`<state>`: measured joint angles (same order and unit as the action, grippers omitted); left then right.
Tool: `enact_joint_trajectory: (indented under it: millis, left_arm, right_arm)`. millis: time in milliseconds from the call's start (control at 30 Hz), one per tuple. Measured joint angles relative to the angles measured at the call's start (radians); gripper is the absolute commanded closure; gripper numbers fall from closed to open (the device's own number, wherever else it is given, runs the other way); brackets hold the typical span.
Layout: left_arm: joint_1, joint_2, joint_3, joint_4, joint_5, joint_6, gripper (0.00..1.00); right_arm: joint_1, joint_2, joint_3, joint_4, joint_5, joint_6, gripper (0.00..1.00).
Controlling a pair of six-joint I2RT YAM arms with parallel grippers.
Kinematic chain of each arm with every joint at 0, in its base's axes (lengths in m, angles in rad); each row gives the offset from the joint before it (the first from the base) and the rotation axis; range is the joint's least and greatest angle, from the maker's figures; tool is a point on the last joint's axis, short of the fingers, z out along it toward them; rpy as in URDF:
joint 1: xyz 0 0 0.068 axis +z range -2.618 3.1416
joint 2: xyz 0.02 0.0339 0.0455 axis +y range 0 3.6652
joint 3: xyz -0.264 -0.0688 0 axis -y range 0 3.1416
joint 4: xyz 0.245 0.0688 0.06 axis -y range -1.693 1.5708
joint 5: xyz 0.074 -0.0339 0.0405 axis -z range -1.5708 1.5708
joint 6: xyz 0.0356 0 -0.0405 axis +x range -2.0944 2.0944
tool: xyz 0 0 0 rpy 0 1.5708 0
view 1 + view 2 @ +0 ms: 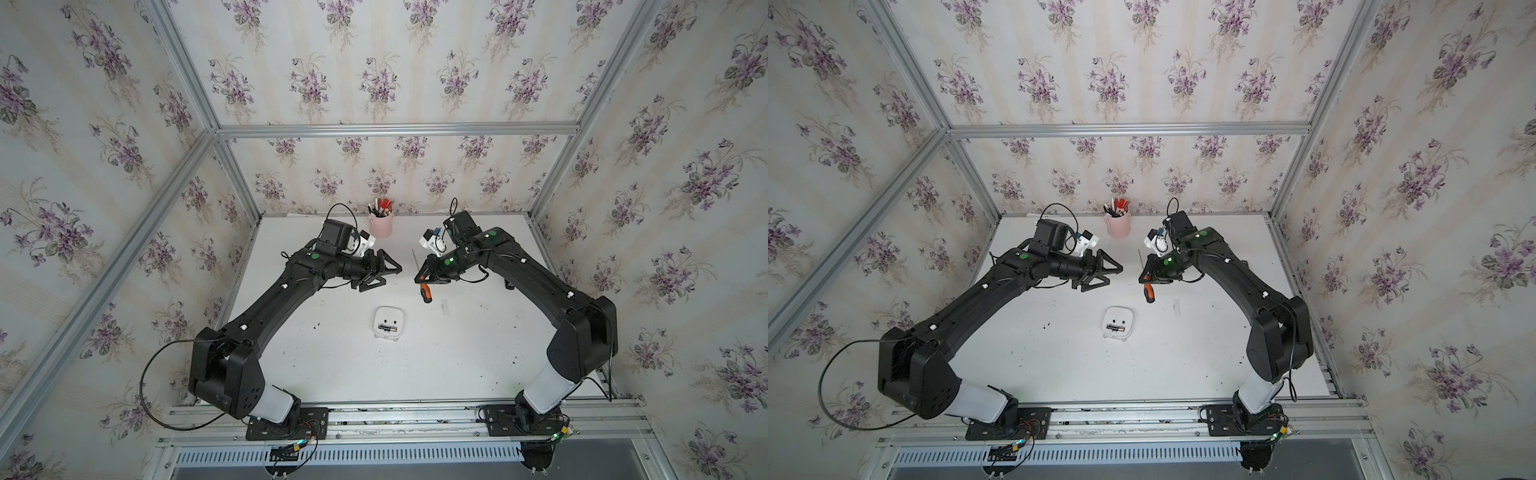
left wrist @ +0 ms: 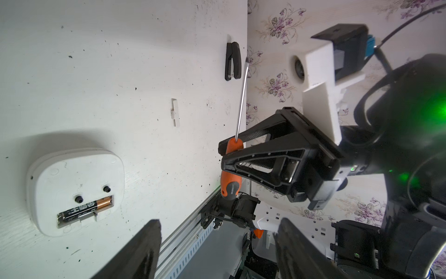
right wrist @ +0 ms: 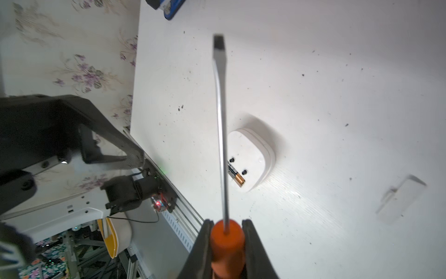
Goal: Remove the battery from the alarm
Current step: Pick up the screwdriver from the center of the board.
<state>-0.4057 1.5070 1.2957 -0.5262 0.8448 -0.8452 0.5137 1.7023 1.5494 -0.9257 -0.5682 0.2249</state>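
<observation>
left claw (image 1: 393, 276) spread, empty, aloft | right claw (image 1: 419, 279) pinching screwdriver (image 1: 426, 293) handle | both reach inward, facing

Purple-flowered cream wallpaper (image 1: 374, 83) backs a dark-flecked white tabletop (image 1: 332, 365), a white rounded-square plastic alarm (image 1: 389, 316), its black, copper-ended cylindrical battery (image 2: 86, 209), an orange-and-black-handled steel screwdriver (image 1: 425, 293) and a pale pink round cup (image 1: 380, 227).

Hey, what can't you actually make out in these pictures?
White rounded-square plastic alarm: dial hidden, face down, every view.
Black copper-ended battery: right wrist view, partly behind the shaft of the orange-handled screwdriver.
Small white flat piece: right wrist view, blurred.
</observation>
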Motion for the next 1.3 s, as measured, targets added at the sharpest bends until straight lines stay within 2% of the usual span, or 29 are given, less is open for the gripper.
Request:
enact_joint_trajectory:
  millis: [200,300,600,867,1200,1300]
  left_arm:
    - [-0.02,0.019,0.007,-0.01,-0.044,-0.039,0.24]
    - [-0.023,0.032,0.009,-0.008,-0.073,-0.053,0.3]
    - [-0.052,0.069,-0.01,0.026,-0.127,-0.077,0.39]
    - [-0.079,0.12,-0.003,0.06,-0.164,-0.09,0.6]
    - [-0.099,0.158,0.01,0.083,-0.209,-0.108,0.65]
    - [-0.099,0.168,0.016,0.09,-0.217,-0.116,0.73]
  right_arm:
    - [0.1,0.014,0.042,-0.135,0.126,-0.047,1.0]
    - [0.122,0.024,0.051,-0.162,0.161,-0.047,1.0]
    - [0.159,0.043,0.058,-0.171,0.163,-0.018,1.0]
    - [0.165,0.053,0.058,-0.17,0.156,-0.009,1.0]
    - [0.171,0.051,0.047,-0.167,0.148,0.011,1.0]
    - [0.175,0.049,0.037,-0.164,0.14,0.012,1.0]
